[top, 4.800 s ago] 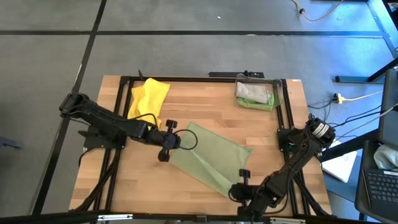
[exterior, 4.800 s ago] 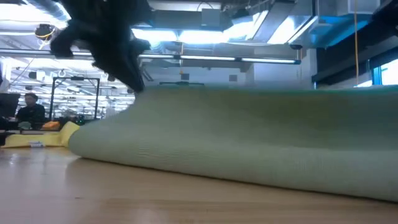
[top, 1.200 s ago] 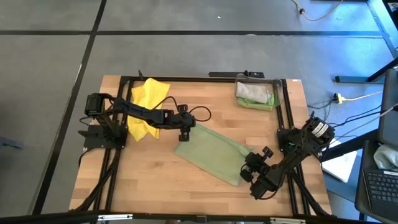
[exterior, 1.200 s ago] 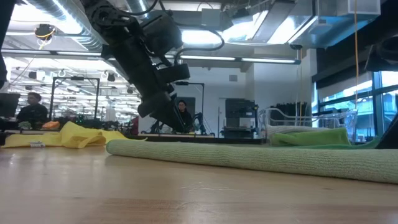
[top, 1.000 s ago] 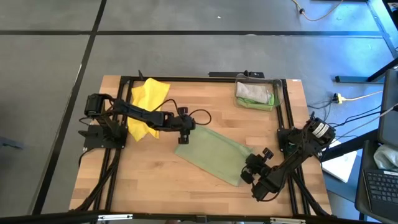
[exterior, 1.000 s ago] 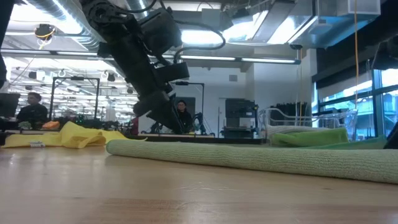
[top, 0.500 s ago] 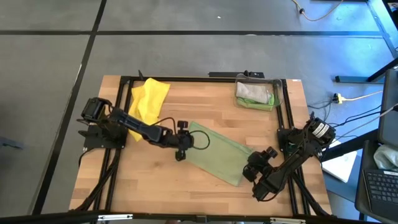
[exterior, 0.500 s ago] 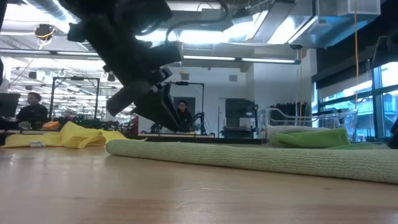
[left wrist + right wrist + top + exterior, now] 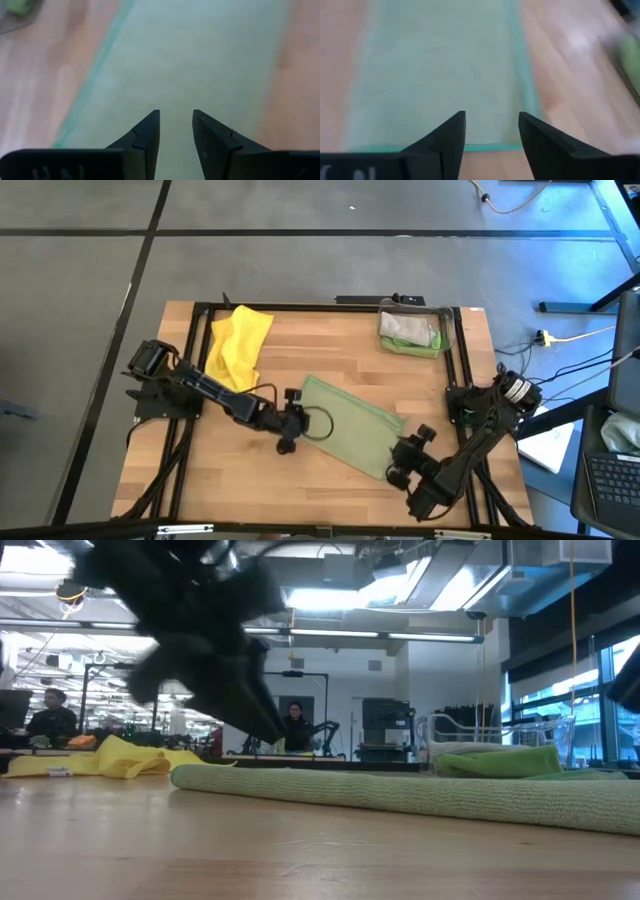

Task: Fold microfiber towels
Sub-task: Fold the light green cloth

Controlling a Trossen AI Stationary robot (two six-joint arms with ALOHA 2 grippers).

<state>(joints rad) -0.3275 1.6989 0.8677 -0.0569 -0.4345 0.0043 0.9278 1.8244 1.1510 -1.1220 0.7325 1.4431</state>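
2 grippers face the pale green towel (image 9: 350, 423), 1 at each short end. Left gripper (image 9: 176, 131) and right gripper (image 9: 492, 131) have fingers apart, towel just ahead. Both should pinch corners evenly to fold neatly.

Four towels (image 9: 352, 425), one bin (image 9: 448, 330)
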